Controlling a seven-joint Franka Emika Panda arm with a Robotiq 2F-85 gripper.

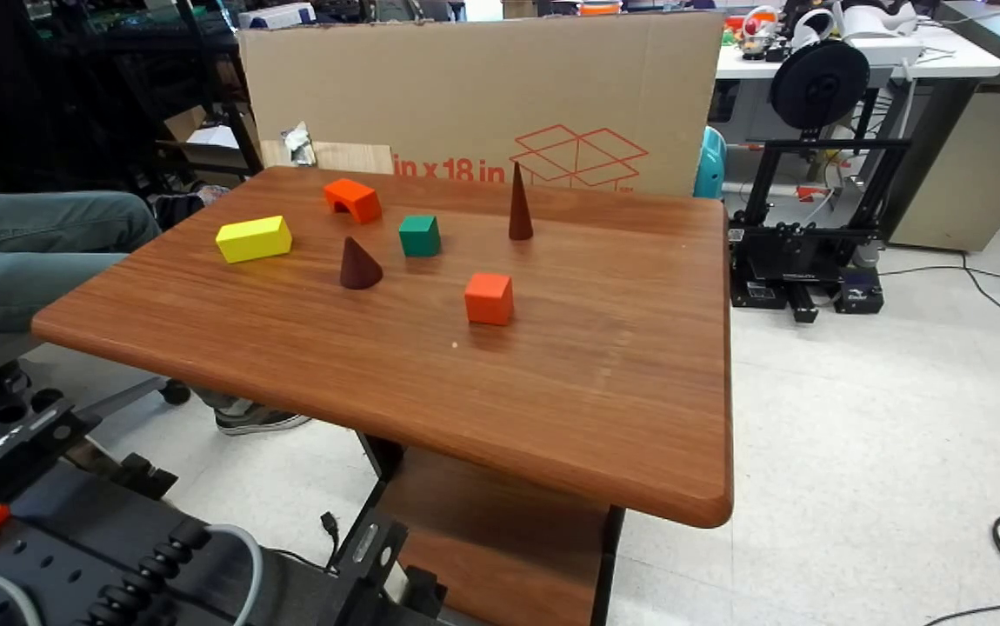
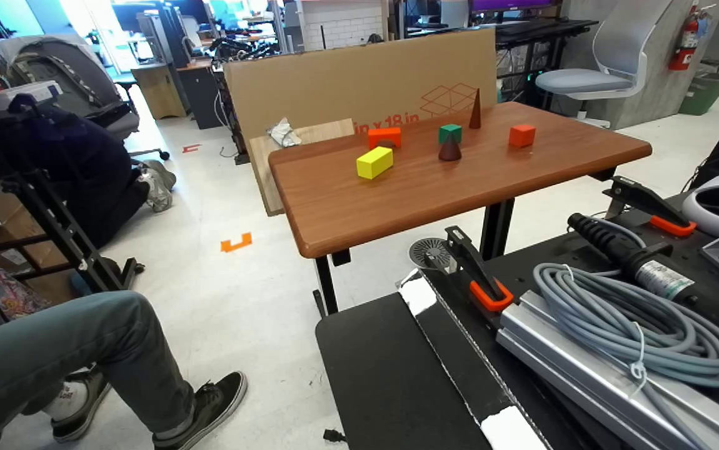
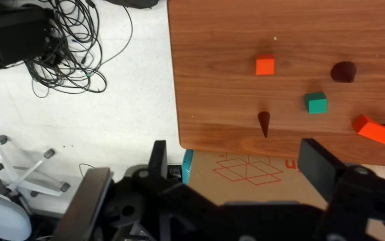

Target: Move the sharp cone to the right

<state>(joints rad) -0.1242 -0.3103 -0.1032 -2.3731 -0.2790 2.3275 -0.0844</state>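
Note:
The sharp cone, slim and dark red-brown, stands upright near the back edge of the table, in both exterior views (image 1: 520, 213) (image 2: 475, 114). From above, in the wrist view, the sharp cone (image 3: 264, 121) points down the picture, a little beyond the fingertips and right of the gap's middle. My gripper (image 3: 234, 142) is open, its two fingers wide apart with nothing held between them. It hangs well above the table, clear of every block. Neither exterior view has the arm in it.
On the wooden table (image 1: 587, 382) also lie an orange cube (image 1: 489, 300), a green block (image 1: 419, 236), a shorter, wider cone (image 1: 359, 266), an orange arch (image 1: 354, 200) and a yellow block (image 1: 254, 239). A tall cardboard sheet (image 1: 465, 87) rises behind the back edge.

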